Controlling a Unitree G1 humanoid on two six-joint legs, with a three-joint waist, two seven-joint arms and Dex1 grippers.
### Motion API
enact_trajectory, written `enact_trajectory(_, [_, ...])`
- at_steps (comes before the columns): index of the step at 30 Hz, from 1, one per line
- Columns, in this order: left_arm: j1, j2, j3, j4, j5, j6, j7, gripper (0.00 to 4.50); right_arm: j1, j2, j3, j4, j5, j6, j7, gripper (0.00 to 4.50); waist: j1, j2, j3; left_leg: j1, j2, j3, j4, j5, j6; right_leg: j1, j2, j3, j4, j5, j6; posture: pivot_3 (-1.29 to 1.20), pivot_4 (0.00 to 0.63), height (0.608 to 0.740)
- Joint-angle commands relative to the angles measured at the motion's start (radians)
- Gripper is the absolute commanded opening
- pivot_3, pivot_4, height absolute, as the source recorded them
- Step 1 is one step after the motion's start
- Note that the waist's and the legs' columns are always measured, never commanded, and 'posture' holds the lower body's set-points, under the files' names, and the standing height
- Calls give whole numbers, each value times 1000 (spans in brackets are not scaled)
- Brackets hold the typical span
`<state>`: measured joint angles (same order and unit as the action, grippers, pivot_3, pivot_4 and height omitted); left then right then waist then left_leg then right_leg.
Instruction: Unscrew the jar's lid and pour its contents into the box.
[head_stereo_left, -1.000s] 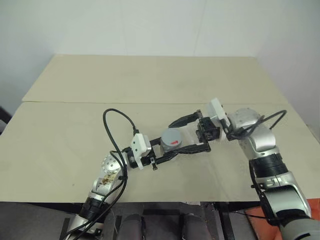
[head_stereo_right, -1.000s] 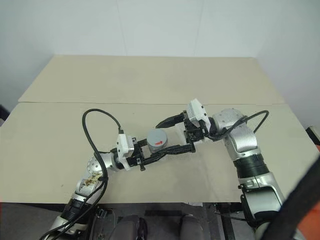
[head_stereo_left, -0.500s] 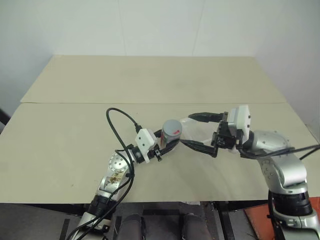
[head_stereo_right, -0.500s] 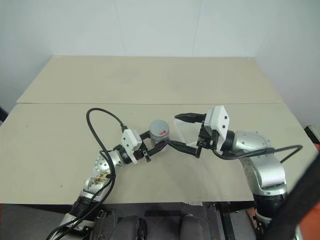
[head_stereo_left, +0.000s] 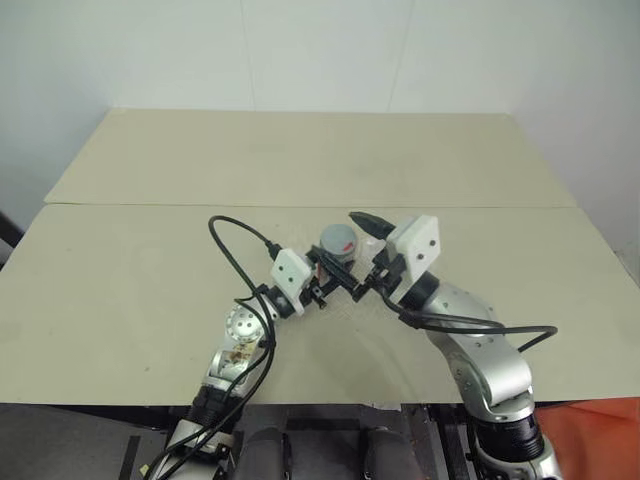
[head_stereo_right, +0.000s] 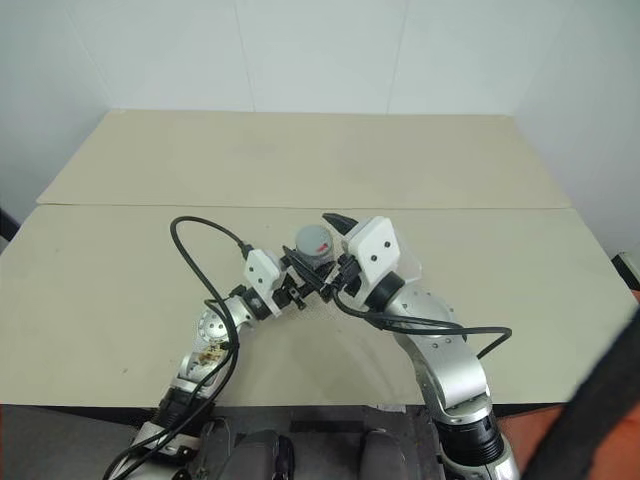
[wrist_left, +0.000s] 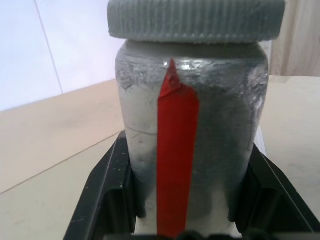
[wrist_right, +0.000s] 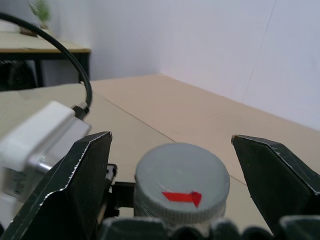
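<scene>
My left gripper (head_stereo_left: 336, 264) is shut on the silvery jar (wrist_left: 220, 125), held upright above the table's middle, its red strip facing the left wrist camera. The grey ribbed lid (wrist_right: 182, 175) sits on the jar and bears a red arrow. My right gripper (head_stereo_left: 354, 254) is open, with one black finger (wrist_right: 85, 175) on each side of the lid, a gap showing on both sides. The contents are hidden inside the jar. The box (head_stereo_right: 410, 268) shows faintly as a clear rim on the table just behind the right gripper.
The beige table (head_stereo_left: 150, 260) has a seam running across it, with bare surface on all sides. A white wall (head_stereo_left: 300, 50) stands behind its far edge. A black cable (head_stereo_left: 235, 245) loops from the left wrist.
The right gripper drew off to the right, then swung back in, and its jaws now straddle the lid. The left gripper turned and carried the jar slightly farther away.
</scene>
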<state>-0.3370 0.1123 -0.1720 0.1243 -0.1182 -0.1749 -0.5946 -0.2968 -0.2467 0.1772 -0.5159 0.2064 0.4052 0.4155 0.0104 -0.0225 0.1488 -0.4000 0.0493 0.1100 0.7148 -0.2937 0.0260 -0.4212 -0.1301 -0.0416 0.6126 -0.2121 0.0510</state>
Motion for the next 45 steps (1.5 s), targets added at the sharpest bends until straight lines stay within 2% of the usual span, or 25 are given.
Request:
enact_trajectory(1, [-10,-10,-1,-28,-1,-26,15,1997,-13,8,0,-13,-28,-12,-31,4474,0,0,0,0,0,0,0,0,0,0,0,0,0,0,0,0,150,740])
enact_trajectory(12, [-16,4,-2,-21,-14,-18,-3,1997,-13,30,18,6,-52,-12,-45,4474,-1,0,0,0,0,0,0,0,1,0,0,0,0,0,0,0,150,740])
enact_trajectory(15, [-20,7,3,-26,-22,-9,-8,1997,-15,44,23,1,-53,4,-52,3904,-1,0,0,0,0,0,0,0,1,0,0,0,0,0,0,0,150,740])
enact_trajectory(18, [-20,8,6,-25,-21,-9,-8,1997,-8,41,34,8,-68,2,-58,2876,-1,0,0,0,0,0,0,0,1,0,0,0,0,0,0,0,150,740])
enact_trajectory(27, [-5,18,-1,-46,-25,-5,-21,1997,-21,28,24,15,-70,5,-48,2781,-1,0,0,0,0,0,0,0,1,0,0,0,0,0,0,0,150,740])
enact_trajectory(30, [15,33,0,-76,-47,8,-44,1997,-32,-32,-21,12,41,10,82,2781,-1,0,0,0,0,0,0,0,1,0,0,0,0,0,0,0,150,740])
enact_trajectory(37, [64,94,-17,-183,-169,79,-191,1997,-108,-223,-75,92,280,-63,516,2781,-3,0,0,1,0,0,0,-3,6,0,0,0,0,0,0,0,150,740])
enact_trajectory(41, [73,123,-25,-232,-226,122,-261,1997,-180,-294,-47,207,328,-110,757,2781,-5,0,0,1,1,-1,0,-4,6,1,0,0,0,0,0,0,150,740])
enact_trajectory(45, [72,147,-32,-245,-259,144,-326,1997,-279,-270,-4,366,304,-162,880,2781,-8,0,0,1,0,0,0,-3,6,1,0,0,0,0,0,0,150,740])
